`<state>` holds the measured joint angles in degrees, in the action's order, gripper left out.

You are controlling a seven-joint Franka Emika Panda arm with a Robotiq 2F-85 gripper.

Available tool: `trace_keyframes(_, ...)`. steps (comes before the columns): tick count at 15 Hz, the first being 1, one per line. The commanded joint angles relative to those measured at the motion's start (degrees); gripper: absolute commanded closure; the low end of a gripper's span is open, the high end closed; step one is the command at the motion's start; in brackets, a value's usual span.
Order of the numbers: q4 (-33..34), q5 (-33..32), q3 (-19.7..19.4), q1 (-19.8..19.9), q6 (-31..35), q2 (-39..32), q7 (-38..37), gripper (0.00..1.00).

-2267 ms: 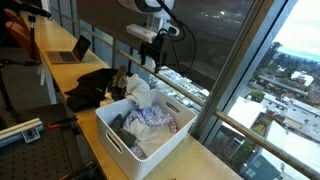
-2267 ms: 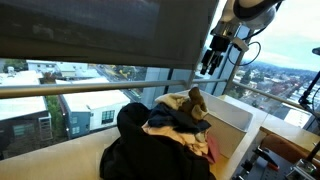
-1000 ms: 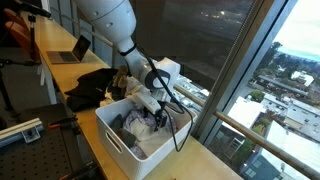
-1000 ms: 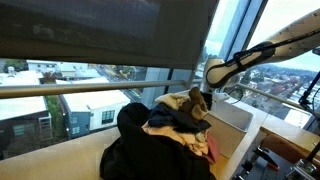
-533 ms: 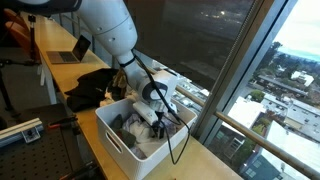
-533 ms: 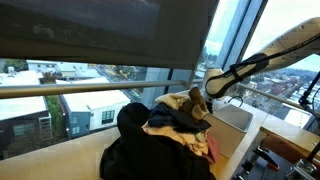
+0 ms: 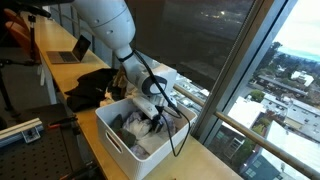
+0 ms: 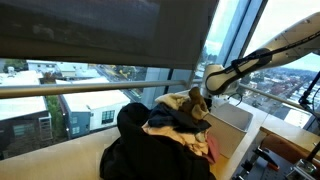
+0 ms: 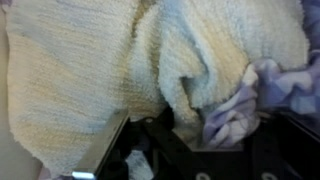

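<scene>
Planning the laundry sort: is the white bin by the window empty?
No, in an exterior view the white bin is filled with a heap of crumpled clothes.

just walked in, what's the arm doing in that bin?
The arm is bent down into the white bin by the window, with its gripper in among the clothes there. The wrist view shows it right over a cream knit, next to a lavender cloth. Whether the jaws have closed on the knit cannot be told. A black garment lies on the counter beside the bin.
</scene>
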<state>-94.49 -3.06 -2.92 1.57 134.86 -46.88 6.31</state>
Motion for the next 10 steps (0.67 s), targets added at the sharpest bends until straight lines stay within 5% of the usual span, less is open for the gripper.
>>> trace_keyframes(1, -2.14, -0.74, 0.34, 0.67, 0.01, 4.34, 0.24, 0.99)
trace_keyframes(10, -1.53, 0.14, 0.72, 2.35, -3.09, 13.29, 0.83, 1.00)
